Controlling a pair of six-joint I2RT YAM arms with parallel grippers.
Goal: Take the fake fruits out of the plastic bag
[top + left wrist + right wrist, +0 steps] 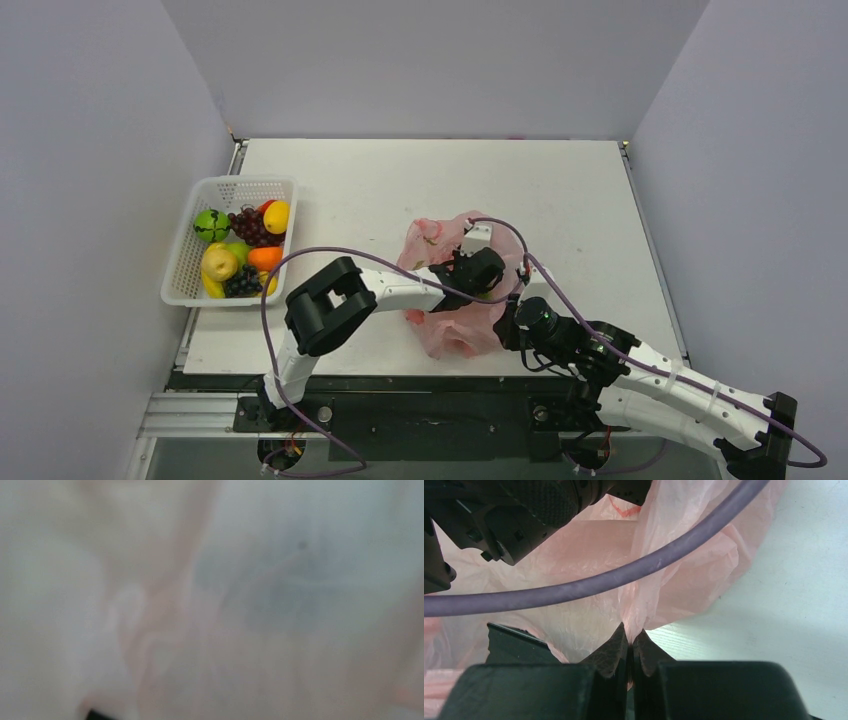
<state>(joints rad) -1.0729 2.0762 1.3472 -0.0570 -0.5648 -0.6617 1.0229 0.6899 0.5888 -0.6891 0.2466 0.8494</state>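
Grey walls enclose a white desk (400, 180); from above, the pink bag (445, 335) slumps at centre, the left gripper (470, 275) sunk among its folds, and fruits (245, 250) sit in a basket (180, 270) at far left. Left wrist: only blurred film, so I cannot tell its opening. Right wrist: the right gripper (630, 636) pinches a bag fold at lower centre. The film looks limp, light and slippery, so it is best held by gathered folds.
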